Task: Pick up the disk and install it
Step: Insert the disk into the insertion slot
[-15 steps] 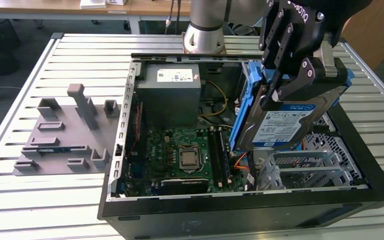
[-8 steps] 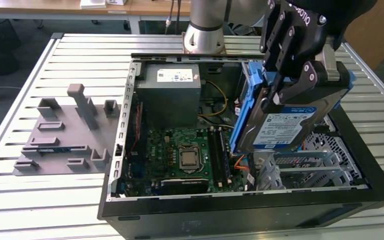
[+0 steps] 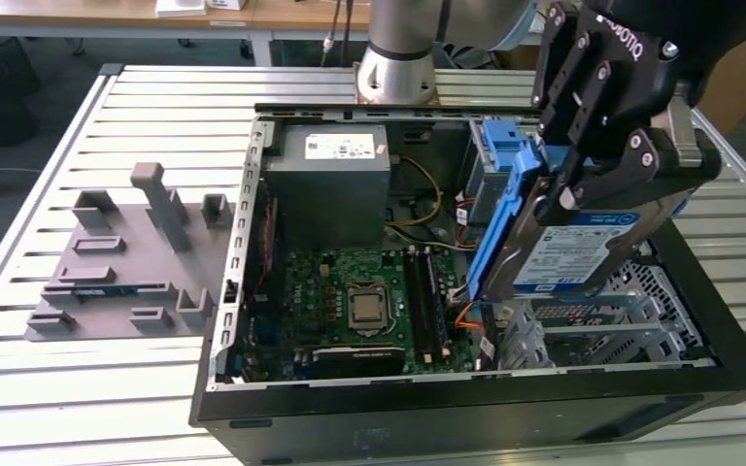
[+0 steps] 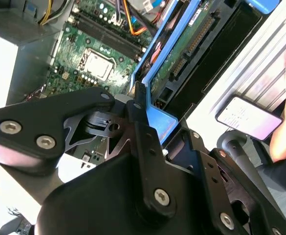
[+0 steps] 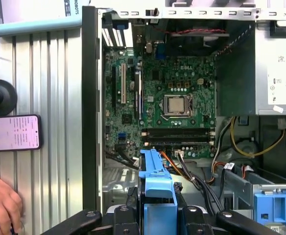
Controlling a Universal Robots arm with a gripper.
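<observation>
Disk [image 3: 583, 250] hangs tilted over the drive cage [image 3: 606, 325] at the exterior view's right of the open case [image 3: 477, 413], my gripper [image 3: 587, 194] clamped tight around it. Its upper end is hidden behind my gripper (the lower end overlaps the cage, and whether they touch I cannot tell). In the first wrist view its blue rail [image 5: 157, 183] is cut off at the frame edge.

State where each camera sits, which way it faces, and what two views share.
Exterior view: off the arm, looking down into the open computer case; the gripper clamps the disk.
First wrist view: on the wrist, facing down onto the motherboard; the gripper and a person's hand show.
Second wrist view: on the wrist, facing along the fingers toward the disk's upper edge.
Shared: both wrist views show motherboard and disk.
</observation>
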